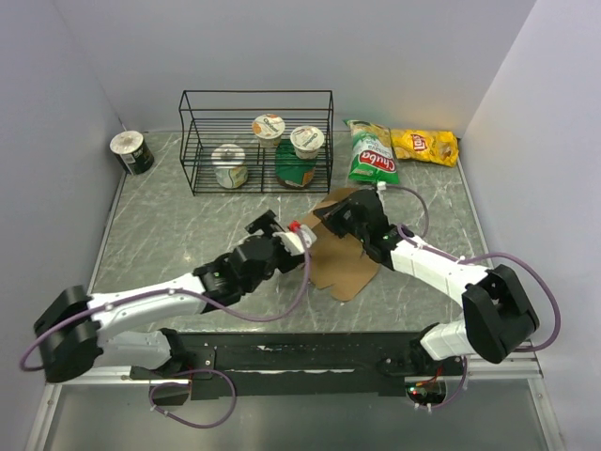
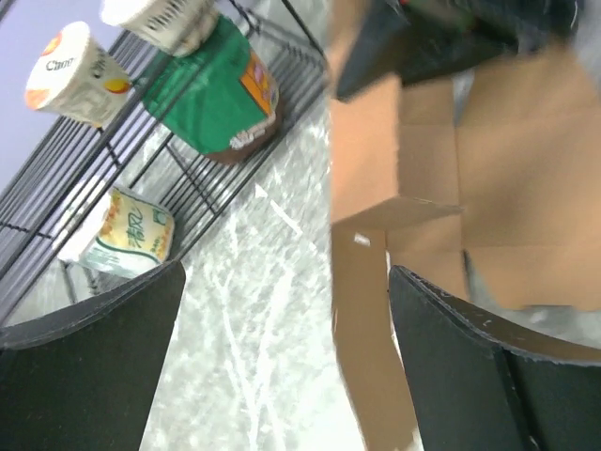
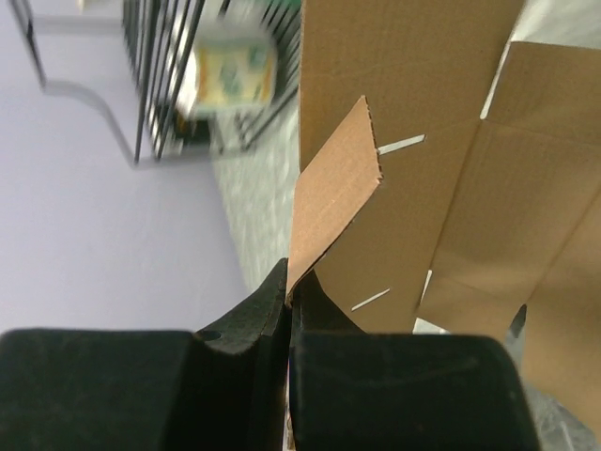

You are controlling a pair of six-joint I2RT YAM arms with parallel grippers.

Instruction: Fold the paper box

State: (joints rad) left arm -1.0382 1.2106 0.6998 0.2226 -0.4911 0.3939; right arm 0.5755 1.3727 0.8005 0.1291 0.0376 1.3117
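Observation:
The paper box (image 1: 346,263) is a flat brown die-cut cardboard sheet lying in the middle of the table, partly lifted at its far end. My right gripper (image 1: 331,218) is shut on one flap of it; in the right wrist view the flap (image 3: 331,193) rises from between the closed pads (image 3: 293,291). My left gripper (image 1: 299,237) is open at the sheet's left edge. In the left wrist view a narrow flap (image 2: 366,329) lies just inside the right finger (image 2: 470,366), with the left finger (image 2: 84,376) over bare table.
A black wire rack (image 1: 255,141) at the back holds yogurt cups (image 1: 269,128) and a green packet (image 1: 296,171). A green chip bag (image 1: 372,155) and a yellow one (image 1: 425,145) lie at the back right. A tin (image 1: 131,152) stands at the back left.

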